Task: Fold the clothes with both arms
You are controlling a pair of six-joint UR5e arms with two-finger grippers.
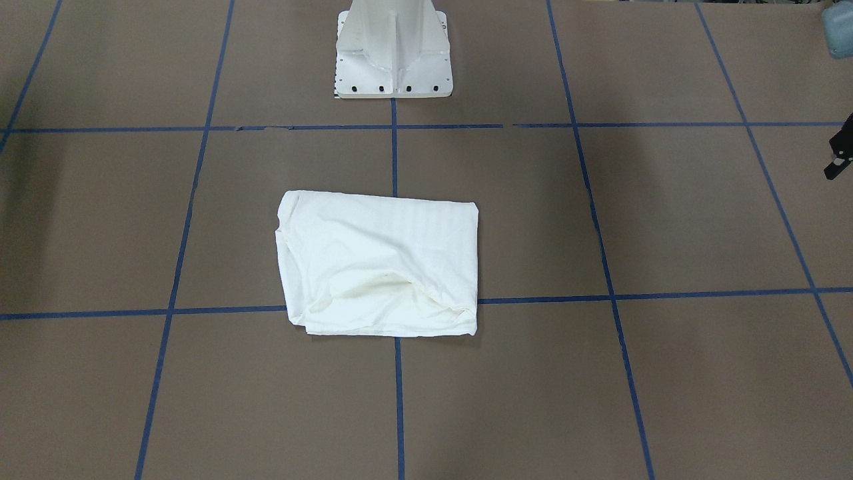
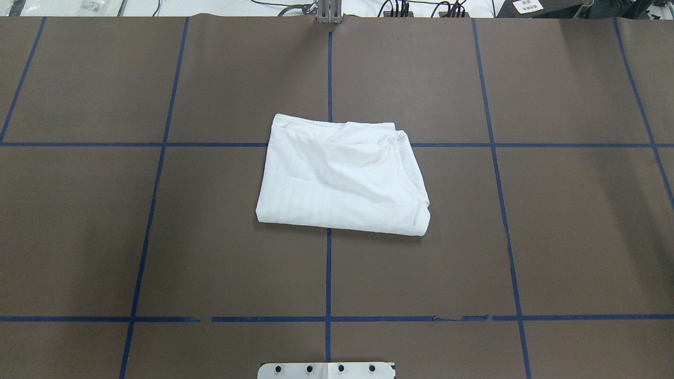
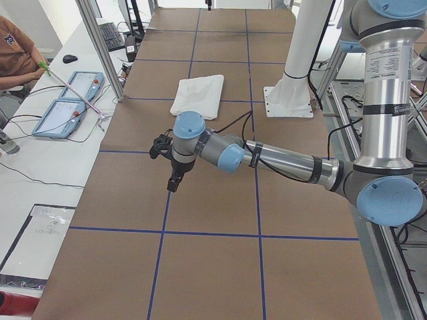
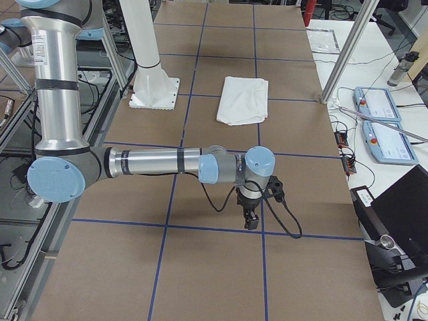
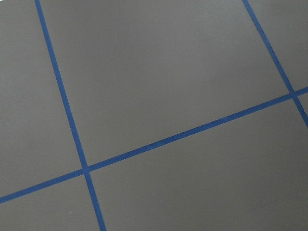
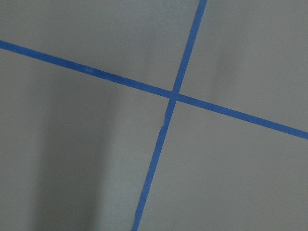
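Observation:
The white T-shirt (image 1: 380, 267) lies folded into a rough rectangle at the middle of the brown table; it also shows in the overhead view (image 2: 342, 179). No printed text shows on the shirt. My left gripper (image 3: 173, 181) hangs over bare table far from the shirt, toward the table's left end; a black part of it shows at the front view's right edge (image 1: 838, 160). My right gripper (image 4: 250, 219) hangs over bare table toward the right end. I cannot tell whether either is open or shut. Both wrist views show only table and blue tape.
The white pedestal base (image 1: 393, 53) stands behind the shirt. Blue tape lines (image 2: 328, 273) divide the table into squares. Control pendants (image 3: 70, 100) lie on a side bench, and a seated person (image 3: 13, 53) is beside them. The same pendants (image 4: 384, 127) show in both side views.

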